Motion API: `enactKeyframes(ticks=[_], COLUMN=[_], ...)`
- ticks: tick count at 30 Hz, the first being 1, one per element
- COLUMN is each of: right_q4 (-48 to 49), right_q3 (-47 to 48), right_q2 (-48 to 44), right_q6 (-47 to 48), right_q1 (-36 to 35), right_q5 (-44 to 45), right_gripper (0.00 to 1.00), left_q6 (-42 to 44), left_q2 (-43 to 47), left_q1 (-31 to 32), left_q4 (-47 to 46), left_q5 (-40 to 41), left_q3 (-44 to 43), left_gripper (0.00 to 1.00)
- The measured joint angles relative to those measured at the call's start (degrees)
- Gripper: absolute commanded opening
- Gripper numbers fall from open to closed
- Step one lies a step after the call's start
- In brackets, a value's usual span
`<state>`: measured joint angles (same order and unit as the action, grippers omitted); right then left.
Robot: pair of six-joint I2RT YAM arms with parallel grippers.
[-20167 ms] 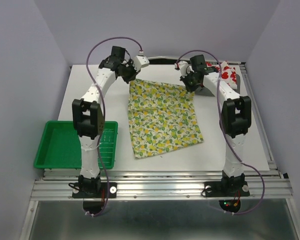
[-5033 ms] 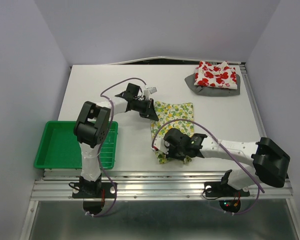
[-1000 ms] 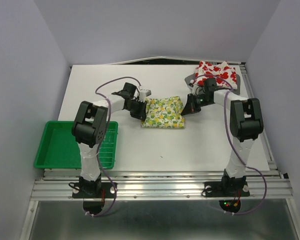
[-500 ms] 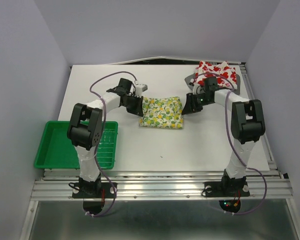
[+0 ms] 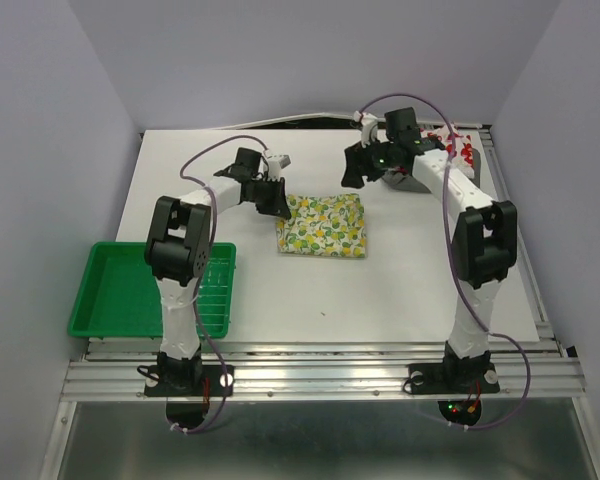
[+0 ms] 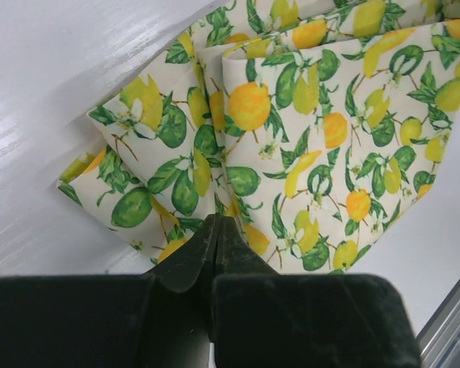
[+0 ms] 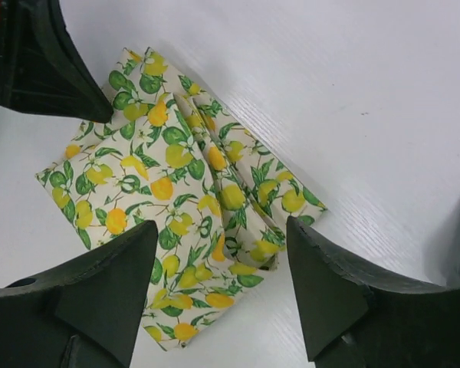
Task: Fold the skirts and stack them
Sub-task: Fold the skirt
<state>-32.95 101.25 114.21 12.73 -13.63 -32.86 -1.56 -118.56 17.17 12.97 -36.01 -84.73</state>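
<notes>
The lemon skirt [image 5: 323, 225] lies folded into a small rectangle at mid-table, also seen as layered folds in the right wrist view [image 7: 176, 207]. My left gripper [image 5: 278, 203] is shut at its left edge, and in the left wrist view its tips [image 6: 215, 224] pinch the cloth's hem [image 6: 291, 138]. My right gripper [image 5: 352, 168] hangs open above the skirt's far right corner, with nothing between its fingers [image 7: 119, 284]. Behind the right arm, at the far right, only parts of the red-print skirt [image 5: 462, 151] and the grey skirt [image 5: 408, 182] show.
A green plastic tray [image 5: 120, 290] sits at the table's near left corner beside the left arm's base. The left gripper's dark finger [image 7: 46, 69] reaches into the top left of the right wrist view. Walls close in the table.
My right gripper has opened, let go of the lemon skirt's right edge, and lifted away toward the back. The left gripper stays shut at the left edge.
</notes>
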Motion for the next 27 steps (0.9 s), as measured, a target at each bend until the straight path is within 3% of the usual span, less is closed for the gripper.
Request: enactKeyframes(ticks=[12, 18, 22, 25, 27], right_q4=[-4.39, -5.77, -6.99, -7.52, -7.63], right_q3=[13.62, 15.93, 15.93, 15.93, 15.93], right_q2=[18.25, 22.53, 22.86, 22.86, 22.86], right_q6=[4.57, 5.92, 6.99, 7.5, 7.65], right_q1=[-6.97, -7.69, -8.15, -8.5, -8.59], right_q5=[3.89, 3.96, 3.37, 2.6, 2.16], right_gripper=[0.73, 0.65, 0.47, 0.44, 0.51], left_q6=[-2.82, -2.78, -2.75, -2.71, -2.56], left_q2=[-6.21, -6.32, -6.86, -7.06, -7.13], left_q1=[-0.04, -0.04, -0.04, -0.04, -0.04], left_q4=[0.17, 0.59, 1.07, 1.42, 1.55], left_q5=[0.72, 0.85, 0.9, 0.96, 1.03], left_q3=[-3.61, -3.96, -4.83, -5.33, -5.46], left_gripper=[0.04, 0.04, 0.04, 0.04, 0.04])
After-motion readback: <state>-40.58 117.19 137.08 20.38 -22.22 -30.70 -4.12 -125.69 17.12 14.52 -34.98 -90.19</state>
